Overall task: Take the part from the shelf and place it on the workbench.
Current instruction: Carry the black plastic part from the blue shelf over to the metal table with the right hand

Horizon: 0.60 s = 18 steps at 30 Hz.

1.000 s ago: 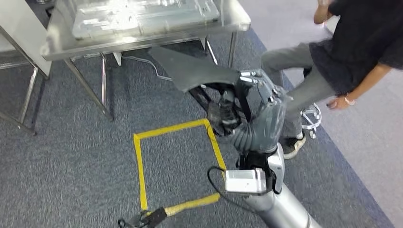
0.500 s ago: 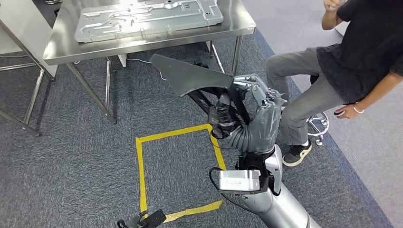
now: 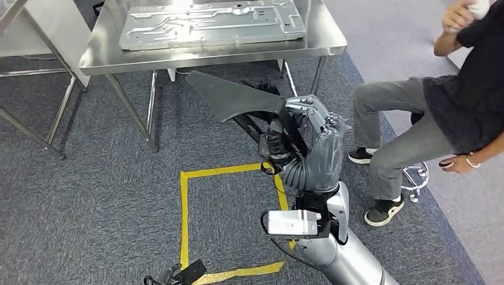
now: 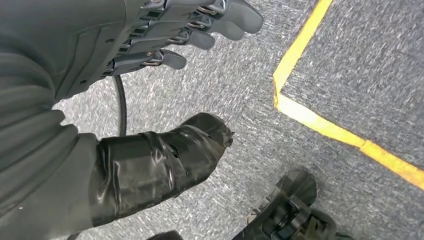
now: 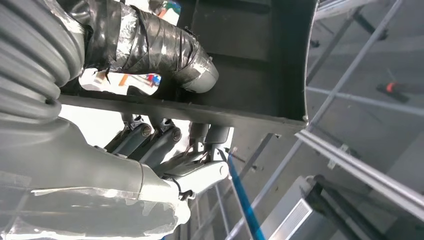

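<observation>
Part [image 3: 235,96], dark and flat with a pointed wedge shape, sits in my right hand [image 3: 309,139], raised above the grey carpet [image 3: 89,190] and well short of the counter. From the right wrist view the same part [image 5: 240,55] lies across my palm, with my taped thumb [image 5: 150,42] pressing on one face and my fingers [image 5: 165,140] curled up under the other, so the grasp is firm on both sides.

Largest thing ahead of me is the steel counter [image 3: 205,54], standing on thin metal legs. On it lies a big pressed metal panel [image 3: 211,24], pale grey and ribbed, covering most of the top. The part's pointed tip reaches toward the counter's near edge but stays apart from it.

To my right a person [image 3: 440,113] sits on a stool [image 3: 413,175], in a dark shirt and grey trousers, near my arm but not touching it.

On the carpet below my arm is a square of yellow tape [image 3: 185,219]; the left wrist view shows a corner of that tape [image 4: 300,112] as well.

My left hand [image 4: 150,45] hangs over the carpet, its fingers [image 4: 220,20] loosely extended and its taped thumb [image 4: 165,160] apart from them, with nothing held.
</observation>
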Each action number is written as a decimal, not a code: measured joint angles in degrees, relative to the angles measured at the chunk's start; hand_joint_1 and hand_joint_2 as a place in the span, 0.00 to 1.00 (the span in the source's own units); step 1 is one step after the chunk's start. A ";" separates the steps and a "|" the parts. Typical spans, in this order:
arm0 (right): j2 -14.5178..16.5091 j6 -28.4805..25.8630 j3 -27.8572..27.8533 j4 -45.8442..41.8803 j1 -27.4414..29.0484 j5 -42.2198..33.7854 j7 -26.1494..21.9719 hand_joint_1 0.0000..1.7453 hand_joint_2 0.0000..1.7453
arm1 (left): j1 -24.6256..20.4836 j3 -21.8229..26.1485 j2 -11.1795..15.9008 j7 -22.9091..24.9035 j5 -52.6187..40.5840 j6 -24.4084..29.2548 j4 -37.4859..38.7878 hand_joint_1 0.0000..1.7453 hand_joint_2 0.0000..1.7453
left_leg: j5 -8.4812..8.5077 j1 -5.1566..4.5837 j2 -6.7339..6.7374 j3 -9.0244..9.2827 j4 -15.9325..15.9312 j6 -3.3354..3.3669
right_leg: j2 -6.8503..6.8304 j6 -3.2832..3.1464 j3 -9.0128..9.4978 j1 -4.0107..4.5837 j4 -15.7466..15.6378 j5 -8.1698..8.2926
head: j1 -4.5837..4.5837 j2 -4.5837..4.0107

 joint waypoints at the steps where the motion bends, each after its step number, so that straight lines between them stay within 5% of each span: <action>1: 0.00 -0.01 0.04 0.02 -0.02 0.07 0.04 1.00 1.00 | -0.05 0.00 -0.11 0.04 -0.03 -0.07 0.01 0.00 1.00 | -0.04 0.19 -0.32 0.37 -0.26 0.30 | 0.77 0.17 -1.10 -0.04 2.30 -1.17 | 0.08 0.00; 4: -0.05 -0.02 0.15 0.22 0.29 0.03 0.08 1.00 1.00 | -0.17 0.00 -0.38 0.10 -0.05 -0.22 0.01 0.00 1.00 | -0.61 0.11 -1.14 0.93 -0.23 0.91 | 2.16 0.28 -7.47 -0.14 12.82 -4.62 | 0.21 0.00; 6: -0.08 -0.02 0.21 0.39 0.49 -0.07 -0.02 1.00 1.00 | -0.10 0.00 -0.45 0.17 -0.08 -0.30 0.01 0.00 1.00 | -1.22 0.07 -1.72 1.41 0.02 0.94 | 2.26 0.31 -9.48 -0.16 14.02 -2.87 | 0.21 0.00; 8: -0.09 -0.02 0.26 0.45 0.48 -0.15 -0.14 1.00 1.00 | -0.11 0.00 -0.55 0.25 -0.11 -0.33 0.01 0.00 1.00 | -2.06 0.07 -2.23 2.05 0.50 0.73 | 2.34 0.14 -7.70 -0.20 7.85 1.94 | 0.22 0.00; 10: -0.09 -0.02 0.32 0.48 0.38 -0.20 -0.21 1.00 1.00 | -0.27 0.00 -0.67 0.36 -0.11 -0.34 0.01 0.00 1.00 | -2.85 -0.10 -2.60 2.27 1.05 0.25 | 2.63 -0.22 -5.30 -0.13 2.01 4.52 | 0.18 0.00; 15: -0.10 -0.02 0.38 0.60 0.16 -0.24 -0.26 1.00 1.00 | -0.53 0.03 -0.83 0.55 -0.07 -0.35 0.08 0.00 1.00 | -3.84 0.03 -2.43 2.00 1.77 -1.19 | 2.79 -1.58 -3.72 -0.17 -0.35 3.98 | 0.04 0.00; 18: -0.07 -0.02 0.39 0.64 -0.08 -0.25 -0.37 1.00 1.00 | -0.66 0.04 -0.83 0.60 0.01 -0.34 0.16 0.00 1.00 | -7.01 0.40 -1.50 -2.11 9.29 -2.20 | 2.42 -2.32 -2.81 -0.33 -0.76 3.56 | -0.25 0.00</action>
